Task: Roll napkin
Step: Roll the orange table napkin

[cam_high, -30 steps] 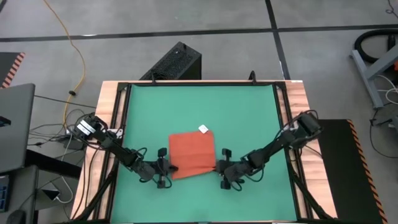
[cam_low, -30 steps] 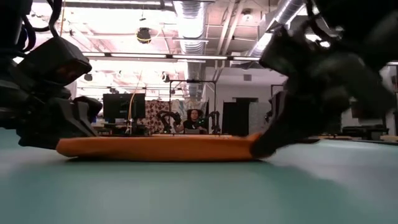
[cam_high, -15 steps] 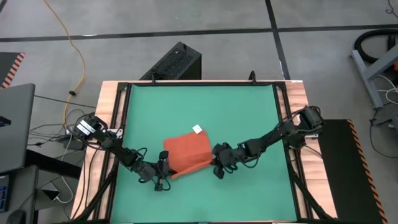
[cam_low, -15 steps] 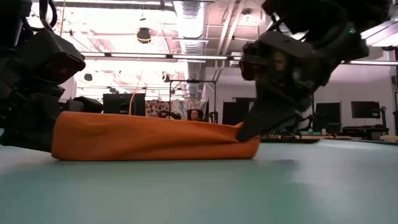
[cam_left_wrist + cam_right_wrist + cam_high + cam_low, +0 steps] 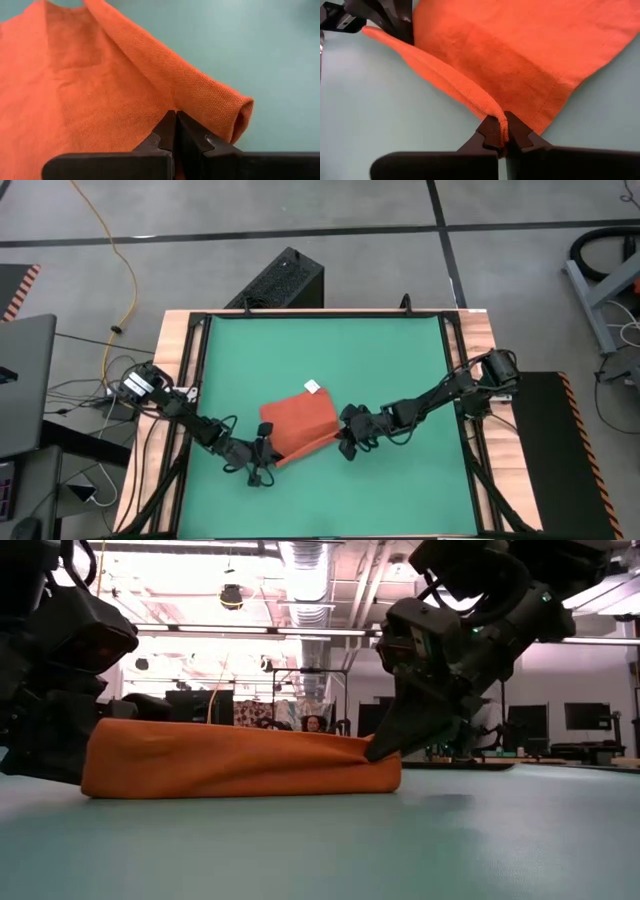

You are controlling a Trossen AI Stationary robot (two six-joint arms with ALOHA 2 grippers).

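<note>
The orange-red napkin (image 5: 298, 423) lies on the green table mat (image 5: 320, 350), its white tag (image 5: 312, 387) at the far edge. Its near edge (image 5: 240, 755) is raised off the mat as a rounded fold between my two grippers, while the far part rests flat. My left gripper (image 5: 264, 452) is shut at the napkin's near left corner. My right gripper (image 5: 346, 442) is shut at the near right corner. In the right wrist view the left gripper (image 5: 395, 15) shows at the fold's other end. My left gripper pinches the napkin's near left corner (image 5: 169, 106) between its two fingers, slanting down from the table's left. The fingers hide how many layers they have. The corner is lifted, and the folded edge (image 5: 220, 102) curls over beside the fingers. My right gripper pinches the near right corner of the napkin (image 5: 496, 118) between its two fingertips, slanting down from the table's right. The folded edge (image 5: 440, 75) runs from the fingers toward the other gripper. The corner (image 5: 378, 745) is held a little above the mat, the cloth slack.
A black rail (image 5: 455, 370) frames the mat inside wooden table edges. Bare mat lies far of the napkin and near the front edge (image 5: 320, 505). A dark box (image 5: 280, 280) stands on the floor behind the table. Beyond it the low view shows a workshop room.
My right gripper has moved toward the table's left and a little up, rolling its wrist, with the napkin's near right corner. The near edge has risen off the mat into a rounded fold; the napkin has skewed and its tag has shifted left. My left gripper stayed in place.
</note>
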